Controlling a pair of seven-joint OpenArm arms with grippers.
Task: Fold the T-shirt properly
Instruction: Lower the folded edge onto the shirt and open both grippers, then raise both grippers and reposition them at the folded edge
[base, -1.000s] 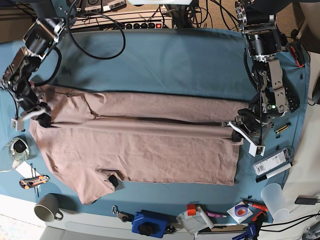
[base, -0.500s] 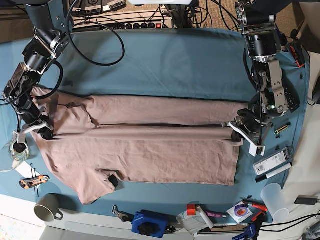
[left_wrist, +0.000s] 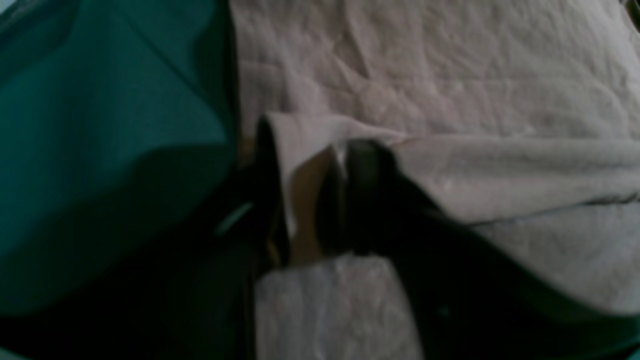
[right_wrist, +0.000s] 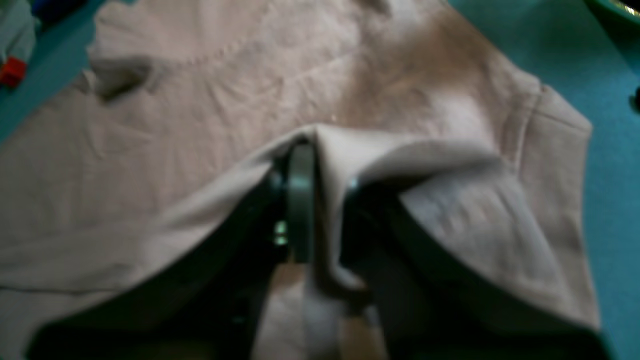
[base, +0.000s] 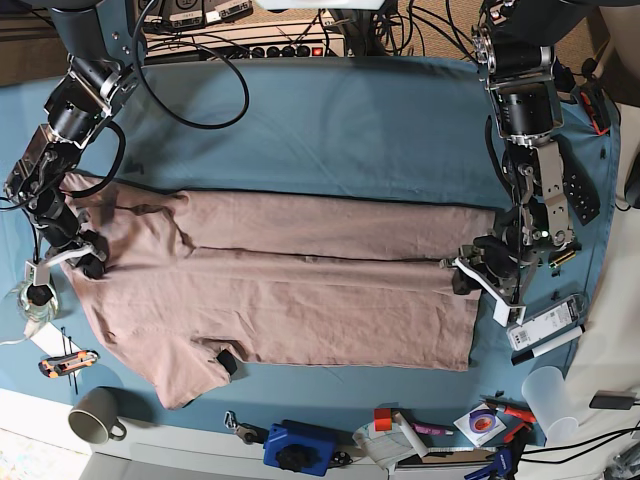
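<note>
T-shirt (base: 290, 290) flat mid-table, far long edge folded inward | left gripper (base: 478, 277) 3 o'clock hem, fingers parted, cloth between | right gripper (base: 75, 258) 9 o'clock shoulder, narrow gap, fold draped between, likely releasing

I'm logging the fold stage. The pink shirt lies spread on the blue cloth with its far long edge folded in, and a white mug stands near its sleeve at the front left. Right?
One slip: in the base view the mug is grey, not white. The shirt does lie on the blue cloth with its far edge folded in.
</note>
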